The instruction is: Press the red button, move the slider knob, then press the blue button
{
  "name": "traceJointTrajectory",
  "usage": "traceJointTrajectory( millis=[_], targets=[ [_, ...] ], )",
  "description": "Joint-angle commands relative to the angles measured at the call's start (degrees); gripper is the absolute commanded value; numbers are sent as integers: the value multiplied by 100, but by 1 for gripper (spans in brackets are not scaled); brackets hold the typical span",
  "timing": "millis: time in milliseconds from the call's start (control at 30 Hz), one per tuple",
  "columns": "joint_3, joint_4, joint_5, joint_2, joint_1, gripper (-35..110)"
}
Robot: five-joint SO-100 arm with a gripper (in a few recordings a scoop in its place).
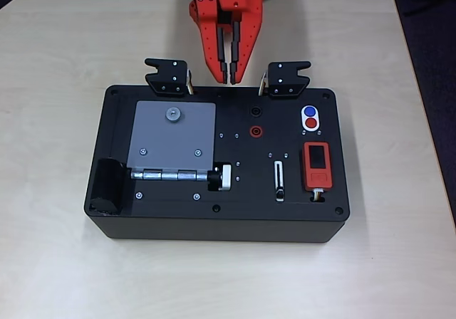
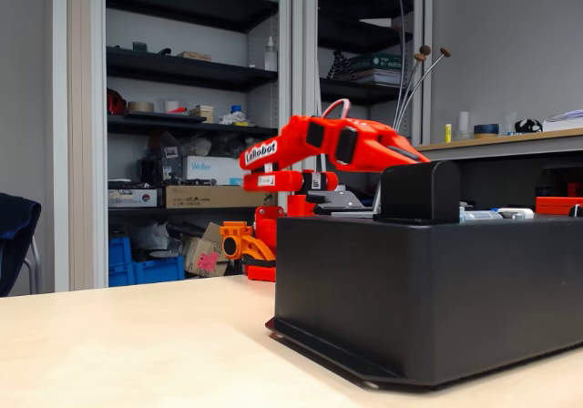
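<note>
Overhead view: red gripper (image 1: 228,79) at far edge of black box (image 1: 178,223), between two black brackets, fingers nearly together, holding nothing, tips pointing down at box rim. Red button (image 1: 311,124) and blue button (image 1: 309,111) share white oval plate at box's far right, blue farther, red nearer. Slider knob (image 1: 280,191) sits at near end of white slot, left of orange device (image 1: 316,166). Box rests on bench (image 1: 64,84). Fixed view: arm (image 2: 337,144) reaches over box.
</note>
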Motion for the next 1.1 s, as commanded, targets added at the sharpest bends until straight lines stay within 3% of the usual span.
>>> traceJointTrajectory(
  millis=[0, 333, 433, 733, 1067],
  targets=[
    [149, 132, -18, 457, 0, 0],
    [571, -940, 229, 404, -220, 0],
    [861, -1626, 1345, 396, -571, 3],
    [861, -3270, 2610, 387, -554, 0],
    [861, -5537, 5739, 387, -633, 0]
  ],
)
